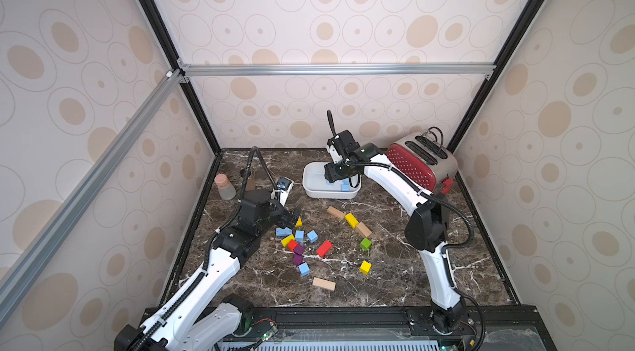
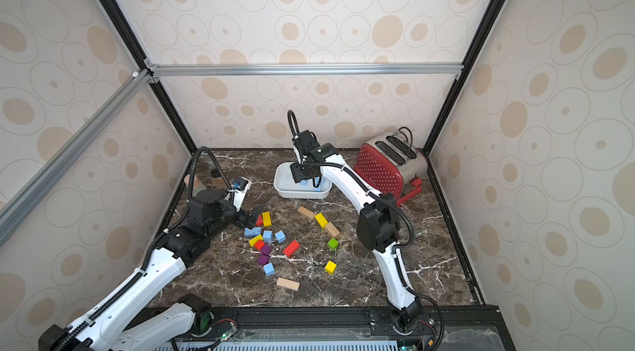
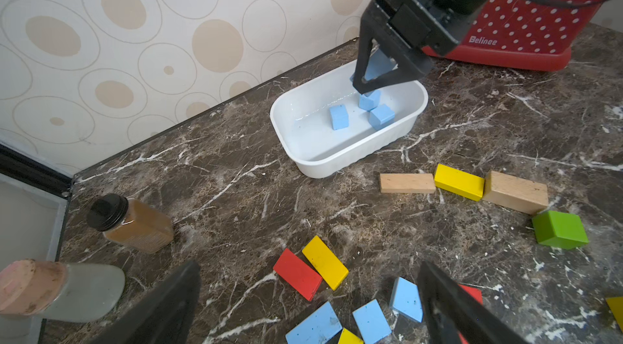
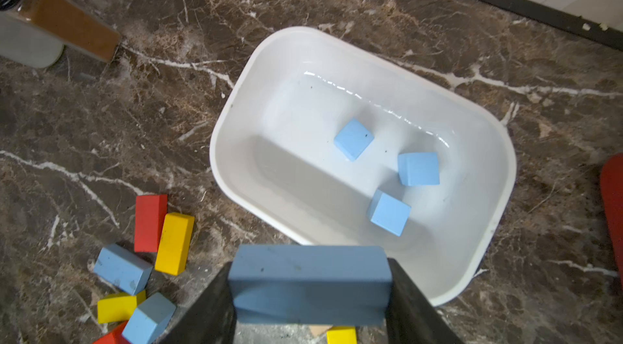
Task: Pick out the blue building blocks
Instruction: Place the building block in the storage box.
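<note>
The right end effector (image 4: 310, 305) was clamped along the length of a long blue bar (image 4: 308, 278), which filled the gap between its dark jaws. Directly below it sat the white tray (image 4: 266, 66), a thin, glossy, round-cornered tub. Three of the blue building blocks already lay inside: matte sky-blue cubes (image 4: 354, 139), (image 4: 419, 169) and (image 4: 388, 212), sharp-edged and faintly speckled.

To finish this drop well, the arm would probably need to carry the bar over the bare end of the tray, away from the cubes. It should then go low before letting go, since a hard block on slick plastic would likely bounce or nudge the light tub.

Farther out from that end effector, loose blocks lay scattered on the marbled desk (image 1: 378, 284). Among them were a blue bar (image 1: 283, 231) and blue cubes (image 1: 299, 236), (image 1: 312, 236) and (image 1: 303, 268), mixed with red, yellow, purple and plain wooden pieces.

The left end effector (image 3: 310, 266) hovered over that cluster with its jaws wide apart and empty.

Beyond the right end effector stood a red dotted toaster (image 1: 421, 163).
</note>
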{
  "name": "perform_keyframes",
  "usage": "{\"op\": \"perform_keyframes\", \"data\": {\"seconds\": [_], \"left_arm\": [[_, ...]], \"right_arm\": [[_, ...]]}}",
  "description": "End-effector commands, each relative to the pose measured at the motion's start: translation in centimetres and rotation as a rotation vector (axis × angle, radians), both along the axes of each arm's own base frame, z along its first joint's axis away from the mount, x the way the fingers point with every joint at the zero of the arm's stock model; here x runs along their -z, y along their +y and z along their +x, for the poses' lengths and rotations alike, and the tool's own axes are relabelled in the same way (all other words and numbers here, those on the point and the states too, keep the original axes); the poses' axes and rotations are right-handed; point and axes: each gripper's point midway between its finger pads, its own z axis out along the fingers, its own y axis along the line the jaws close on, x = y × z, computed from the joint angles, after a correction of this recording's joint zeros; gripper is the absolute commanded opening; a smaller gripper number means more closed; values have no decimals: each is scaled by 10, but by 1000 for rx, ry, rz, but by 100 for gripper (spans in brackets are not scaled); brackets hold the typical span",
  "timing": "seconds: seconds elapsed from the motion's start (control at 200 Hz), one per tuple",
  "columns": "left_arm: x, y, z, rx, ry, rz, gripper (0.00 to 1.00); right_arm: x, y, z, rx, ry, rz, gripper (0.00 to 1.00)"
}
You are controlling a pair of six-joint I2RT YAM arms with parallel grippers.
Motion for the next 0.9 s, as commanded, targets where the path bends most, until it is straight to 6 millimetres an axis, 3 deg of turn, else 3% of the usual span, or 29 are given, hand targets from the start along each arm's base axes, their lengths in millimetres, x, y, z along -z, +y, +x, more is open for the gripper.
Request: {"op": "perform_keyframes", "data": {"seconds": [0.0, 0.401, 0.896], "left_arm": [[-14, -5, 11, -1, -44, -42, 99], [16, -12, 23, 5, 13, -46, 99], [32, -5, 22, -26, 44, -13, 99]], "right_arm": [[12, -10, 12, 15, 16, -16, 0], [41, -32, 56, 109, -8, -23, 0], [79, -23, 91, 163, -57, -17, 0]]}}
